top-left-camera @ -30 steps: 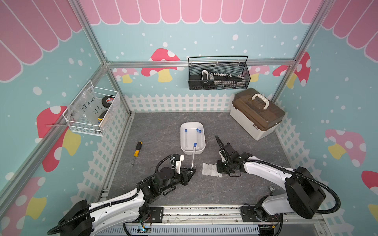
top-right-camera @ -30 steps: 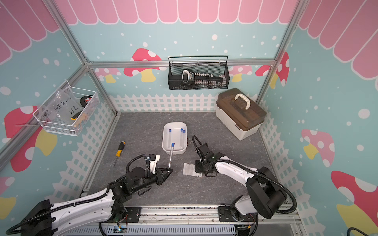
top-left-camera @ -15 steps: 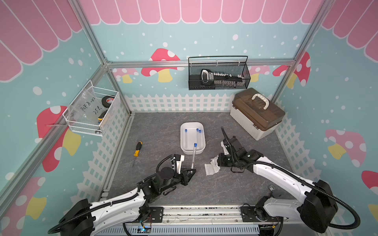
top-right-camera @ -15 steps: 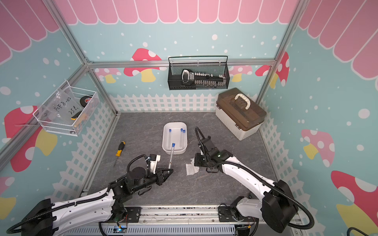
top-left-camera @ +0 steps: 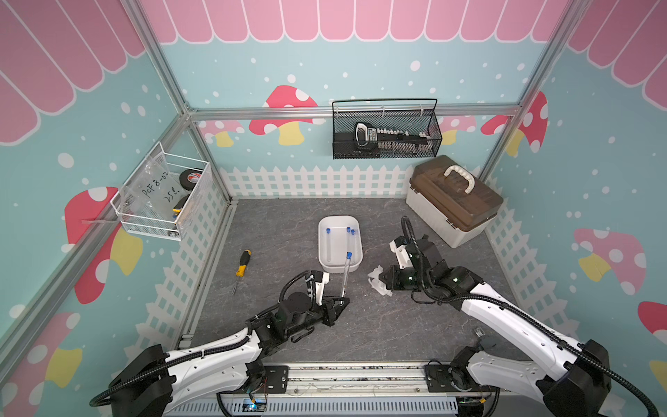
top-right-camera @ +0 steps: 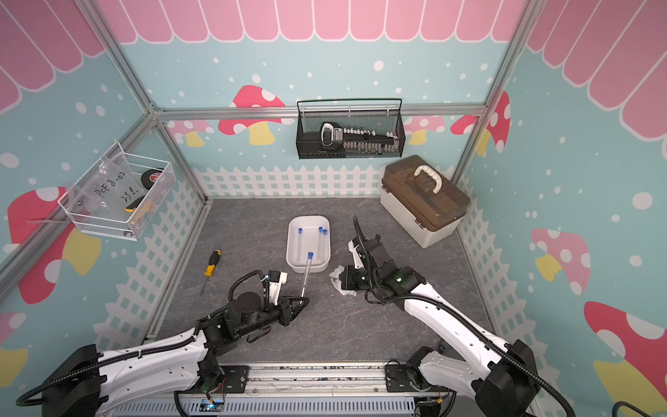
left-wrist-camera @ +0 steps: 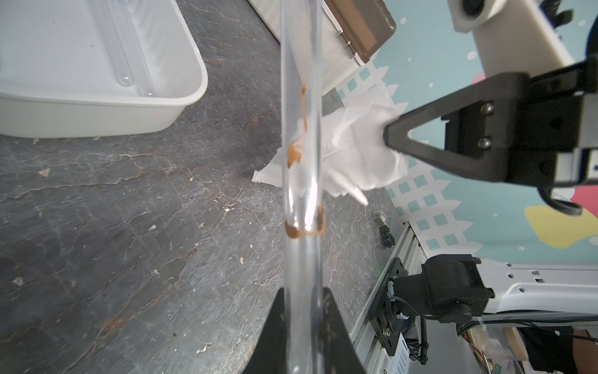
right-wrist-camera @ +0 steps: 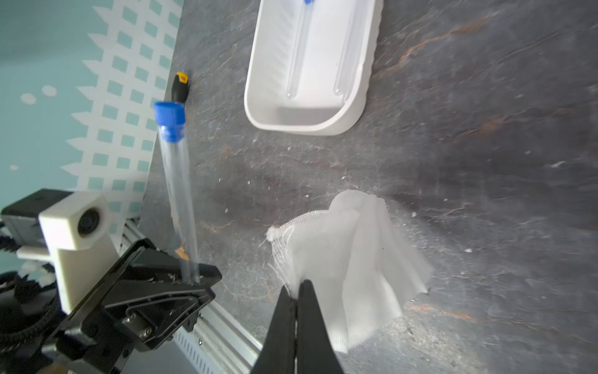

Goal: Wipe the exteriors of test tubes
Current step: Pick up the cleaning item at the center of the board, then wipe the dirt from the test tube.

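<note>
Bright even light, soft shadows, wrist views blurred, edges distorted

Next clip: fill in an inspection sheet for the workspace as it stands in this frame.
Surface: grey mat, small pale crumbs show in the wrist views.
Job's things: one test tube held near upright, cap up, with brown smears on its lower part; three more tubes lying in the white tray.
Clutter: white cloth, bunched, apart from the held tube; screwdriver lying on the mat; lidded toolbox.
Grippers: left gripper, fingers shut on the tube's base; right gripper, fingers shut on the cloth.
Cables: black looped cable at each wrist, no snag seen.
Surroundings: black wire basket on the back wall; white wire basket on a side wall.
</note>
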You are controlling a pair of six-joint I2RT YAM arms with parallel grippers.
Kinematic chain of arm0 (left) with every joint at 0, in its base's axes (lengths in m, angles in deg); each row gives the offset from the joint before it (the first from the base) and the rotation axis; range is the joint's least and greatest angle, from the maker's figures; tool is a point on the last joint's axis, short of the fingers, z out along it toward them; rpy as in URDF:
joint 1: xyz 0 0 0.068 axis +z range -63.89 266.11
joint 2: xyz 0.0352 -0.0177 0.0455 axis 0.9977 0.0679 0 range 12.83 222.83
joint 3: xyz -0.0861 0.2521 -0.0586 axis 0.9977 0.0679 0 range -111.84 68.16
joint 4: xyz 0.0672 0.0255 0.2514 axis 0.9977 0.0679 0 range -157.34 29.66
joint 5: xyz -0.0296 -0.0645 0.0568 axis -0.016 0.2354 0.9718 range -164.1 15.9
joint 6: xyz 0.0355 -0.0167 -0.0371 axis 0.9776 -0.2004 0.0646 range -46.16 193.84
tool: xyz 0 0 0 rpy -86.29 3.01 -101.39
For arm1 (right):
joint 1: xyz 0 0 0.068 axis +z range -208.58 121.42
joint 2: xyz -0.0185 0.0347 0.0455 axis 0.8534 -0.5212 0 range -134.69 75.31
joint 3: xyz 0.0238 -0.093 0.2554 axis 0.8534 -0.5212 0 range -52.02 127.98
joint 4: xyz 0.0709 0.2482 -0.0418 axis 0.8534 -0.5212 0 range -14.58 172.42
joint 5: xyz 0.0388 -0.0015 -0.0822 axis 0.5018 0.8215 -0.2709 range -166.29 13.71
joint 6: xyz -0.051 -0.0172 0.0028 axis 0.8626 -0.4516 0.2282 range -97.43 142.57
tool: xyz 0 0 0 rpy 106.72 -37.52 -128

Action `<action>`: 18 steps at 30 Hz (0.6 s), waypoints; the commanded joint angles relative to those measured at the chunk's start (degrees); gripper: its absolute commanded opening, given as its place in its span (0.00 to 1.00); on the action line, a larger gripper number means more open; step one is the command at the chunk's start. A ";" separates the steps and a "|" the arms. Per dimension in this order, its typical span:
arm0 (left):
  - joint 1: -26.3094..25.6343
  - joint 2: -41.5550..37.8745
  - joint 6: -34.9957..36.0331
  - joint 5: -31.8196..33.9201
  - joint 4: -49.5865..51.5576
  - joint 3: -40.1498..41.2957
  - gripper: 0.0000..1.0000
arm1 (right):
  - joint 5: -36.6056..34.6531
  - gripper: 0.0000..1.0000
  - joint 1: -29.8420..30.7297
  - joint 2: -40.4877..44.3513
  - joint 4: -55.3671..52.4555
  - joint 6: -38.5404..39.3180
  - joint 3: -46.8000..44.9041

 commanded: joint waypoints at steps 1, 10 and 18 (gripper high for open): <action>-0.18 -0.01 -0.12 -0.54 -1.29 -1.62 0.07 | -0.66 0.00 0.28 1.78 1.54 -3.07 1.04; -0.45 3.47 -0.19 -1.51 -2.97 -3.66 0.08 | -3.86 0.00 2.57 3.09 6.08 -7.90 0.73; -1.37 9.72 -0.64 -2.16 -5.61 -7.12 0.08 | -8.66 0.00 6.63 2.16 10.92 -11.05 1.51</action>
